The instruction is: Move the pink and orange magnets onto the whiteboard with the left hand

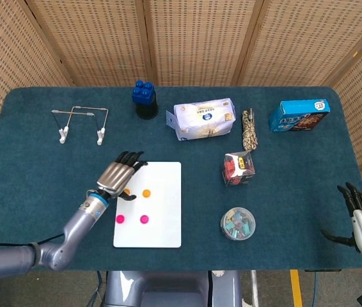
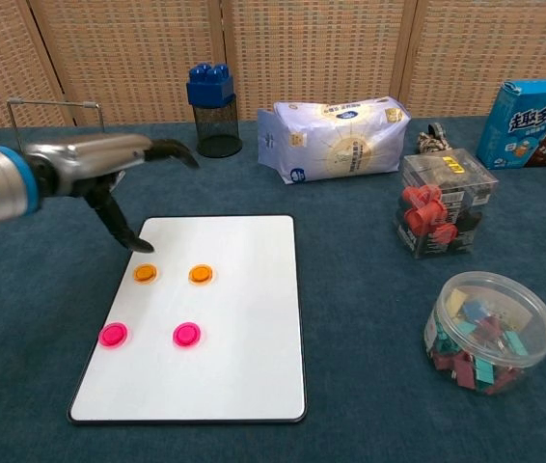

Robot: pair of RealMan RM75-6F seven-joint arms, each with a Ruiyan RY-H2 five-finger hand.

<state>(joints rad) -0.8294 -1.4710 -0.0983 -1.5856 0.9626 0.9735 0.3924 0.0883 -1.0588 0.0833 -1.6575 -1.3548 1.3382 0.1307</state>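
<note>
The whiteboard point(image 2: 225, 318) point(image 1: 158, 211) lies flat on the blue table. On it sit two orange magnets point(image 2: 201, 274) point(image 2: 145, 273) and two pink magnets point(image 2: 187, 334) point(image 2: 113, 335); the head view shows an orange magnet point(image 1: 146, 192) and pink magnets point(image 1: 144, 219) point(image 1: 120, 219). My left hand point(image 2: 119, 174) point(image 1: 118, 176) hovers above the board's far left corner, fingers spread and empty. My right hand point(image 1: 360, 217) rests open at the table's right edge, far from the board.
A wire stand point(image 2: 70, 145) is at the back left. A blue-topped mesh cup point(image 2: 214, 111), a white bag point(image 2: 336, 135), a rope point(image 1: 250, 128), a blue snack box point(image 2: 538, 121), a clear box of red clips point(image 2: 442, 203) and a round tub of clips point(image 2: 485, 333) lie behind and right.
</note>
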